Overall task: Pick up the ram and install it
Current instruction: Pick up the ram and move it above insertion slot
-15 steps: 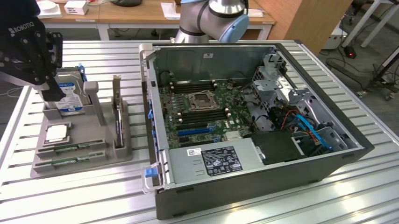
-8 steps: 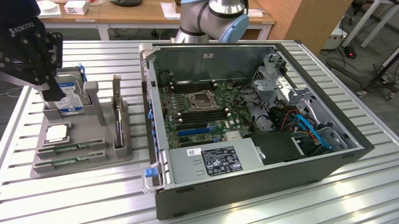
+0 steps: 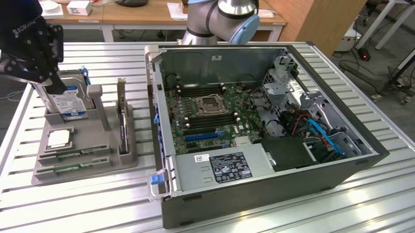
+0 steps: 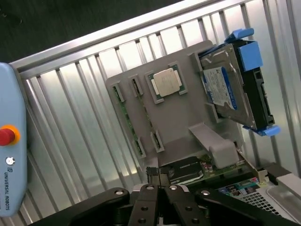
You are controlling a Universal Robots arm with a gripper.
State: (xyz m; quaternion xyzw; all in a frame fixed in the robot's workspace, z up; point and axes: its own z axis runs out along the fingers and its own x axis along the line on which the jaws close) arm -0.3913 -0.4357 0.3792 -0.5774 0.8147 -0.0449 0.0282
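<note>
Two green sticks of ram stand on edge in slots along the near edge of the grey holder [image 3: 84, 171]: the nearer ram stick [image 3: 66, 169] and, just beside it, the farther ram stick [image 3: 69, 156]. I touch neither. Behind them the square processor [image 3: 60, 138] sits in its recess. Along the holder's right side an expansion card [image 3: 122, 119] stands on edge, and the hard drive [image 3: 68, 103] stands at the holder's far end. My pincer [image 3: 57, 89] hangs above that far end, its fingers [image 4: 153, 179] pressed together on nothing. The holder rests on the slatted table [image 3: 77, 208] toward the exterior view's left edge. Beside it stands the open computer case [image 3: 259, 160], with its motherboard [image 3: 207, 114] exposed.
</note>
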